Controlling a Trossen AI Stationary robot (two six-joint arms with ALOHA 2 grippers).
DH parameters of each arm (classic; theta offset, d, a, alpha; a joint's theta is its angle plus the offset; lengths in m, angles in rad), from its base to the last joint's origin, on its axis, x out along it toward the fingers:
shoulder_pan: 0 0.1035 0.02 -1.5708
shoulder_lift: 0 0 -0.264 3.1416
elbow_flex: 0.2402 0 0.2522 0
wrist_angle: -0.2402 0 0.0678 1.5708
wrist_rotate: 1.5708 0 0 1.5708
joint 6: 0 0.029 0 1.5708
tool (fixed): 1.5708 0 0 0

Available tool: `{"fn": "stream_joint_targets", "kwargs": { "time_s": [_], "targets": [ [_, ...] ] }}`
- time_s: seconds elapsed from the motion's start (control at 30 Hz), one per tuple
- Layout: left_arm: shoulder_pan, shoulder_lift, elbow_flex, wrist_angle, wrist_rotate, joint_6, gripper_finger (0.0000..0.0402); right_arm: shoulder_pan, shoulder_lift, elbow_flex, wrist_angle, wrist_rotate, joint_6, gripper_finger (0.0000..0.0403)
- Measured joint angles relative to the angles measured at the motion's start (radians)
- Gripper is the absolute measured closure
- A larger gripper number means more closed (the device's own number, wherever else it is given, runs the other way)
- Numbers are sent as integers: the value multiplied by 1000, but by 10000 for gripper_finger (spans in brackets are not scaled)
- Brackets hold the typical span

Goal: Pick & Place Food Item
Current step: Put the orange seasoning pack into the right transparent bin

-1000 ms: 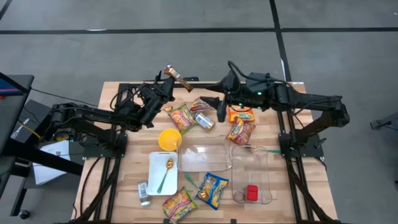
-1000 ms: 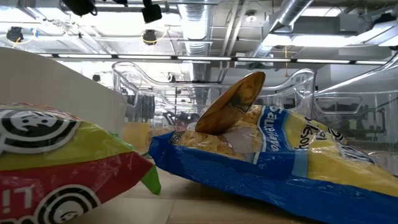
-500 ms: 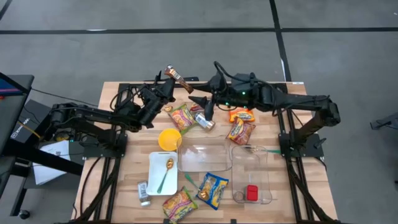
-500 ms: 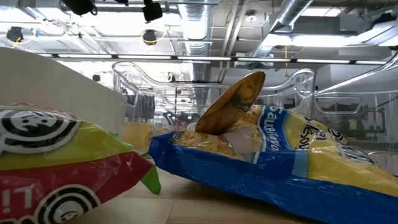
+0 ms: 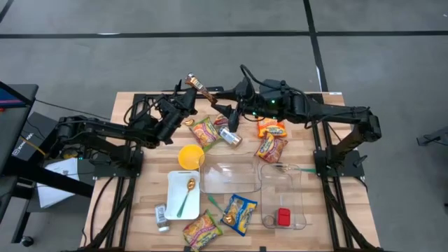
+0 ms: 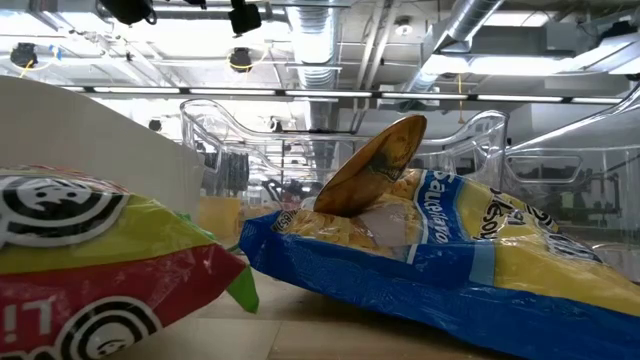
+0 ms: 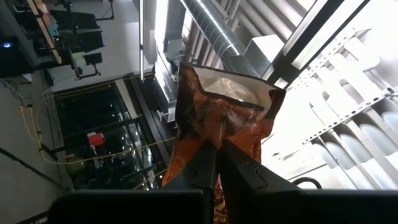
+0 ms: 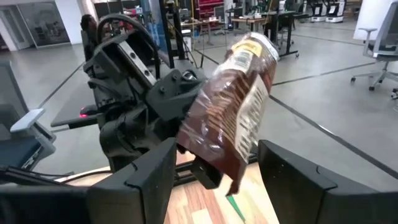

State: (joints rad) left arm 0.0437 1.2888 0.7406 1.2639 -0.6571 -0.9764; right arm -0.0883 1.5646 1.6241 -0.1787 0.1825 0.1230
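A brown snack packet (image 5: 199, 86) is up in the air over the table's far edge, with my left gripper (image 5: 190, 93) shut on it. In the left wrist view the packet (image 7: 221, 106) stands up past the fingers. My right gripper (image 5: 225, 114) is open and level, just right of the packet. In the right wrist view its two fingers (image 8: 155, 177) stand wide on either side of the packet (image 8: 236, 112), short of it and touching nothing. Neither gripper shows in the low view. My left gripper pinches the packet's lower end (image 7: 214, 140) between its two fingers. The fingers come from the table's left and slant upward. The packet is lifted clear of the table and sticks up, tilted, above the fingertips (image 8: 202, 165).
Below the grippers lie noodle packets (image 5: 204, 131), a can (image 5: 231, 136) and more packets (image 5: 271, 147). Nearer stand a yellow bowl (image 5: 190, 155), a white plate with a spoon (image 5: 175, 203), two clear containers (image 5: 227, 176), (image 5: 283, 196) and a blue-yellow bag (image 6: 440, 250).
My right gripper has moved toward the table's left edge, closing in on the brown packet, still open. The left gripper and the packet have kept still.
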Motion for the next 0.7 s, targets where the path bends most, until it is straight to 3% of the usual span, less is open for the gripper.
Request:
{"fn": "stream_joint_targets", "kwargs": {
  "time_s": [0.3, 0.43, 0.6, 0.7],
  "targets": [
    [1, 0, 0, 0, 14, 0, 398, 0, 0, 0, -28, 1, 0, 208],
    [0, 0, 0, 0, 15, 0, 397, 0, 0, 0, -35, 2, 0, 270],
    [0, 0, 0, 0, 27, 0, 398, 0, 0, 0, -48, 2, 0, 382],
    [0, 0, 0, 1, 31, 0, 397, 0, 0, 0, -48, 2, 1, 391]
  ]
}}
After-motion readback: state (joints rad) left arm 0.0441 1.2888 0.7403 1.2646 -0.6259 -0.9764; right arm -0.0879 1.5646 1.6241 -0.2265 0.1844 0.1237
